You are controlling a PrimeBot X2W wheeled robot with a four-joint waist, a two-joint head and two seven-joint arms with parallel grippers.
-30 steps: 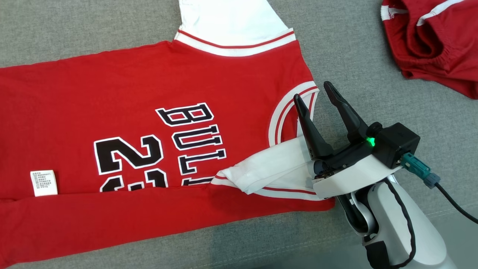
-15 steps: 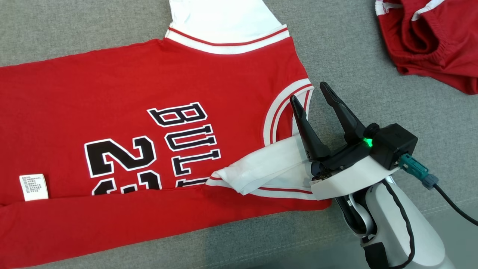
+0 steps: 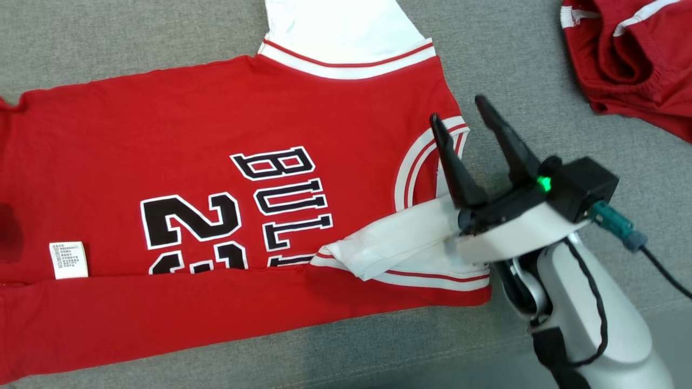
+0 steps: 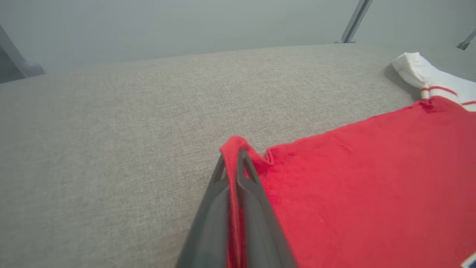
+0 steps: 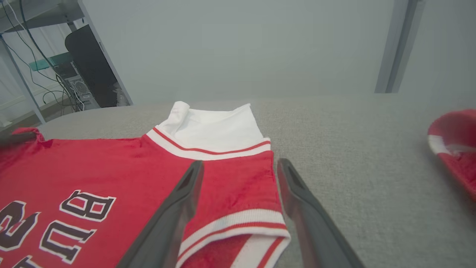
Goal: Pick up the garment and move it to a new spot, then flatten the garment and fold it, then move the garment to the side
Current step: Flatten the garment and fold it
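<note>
Jersey flat, bottom edge folded; left fingers clamped on its corner; right fingers apart; folding unfinished.

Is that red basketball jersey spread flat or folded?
Partly folded: the red basketball jersey has its near edge turned over the number and a white sleeve flipped inward.

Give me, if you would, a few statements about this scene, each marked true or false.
1. The left gripper is shut on an edge of the jersey. True.
2. The right gripper is shut on the jersey too. False: its jaws stand open, holding nothing.
3. A folded-over strip of the jersey hides part of the black lettering. True.
4. The second red garment lies on the jersey. False: it lies apart from it on the grey surface.
</note>
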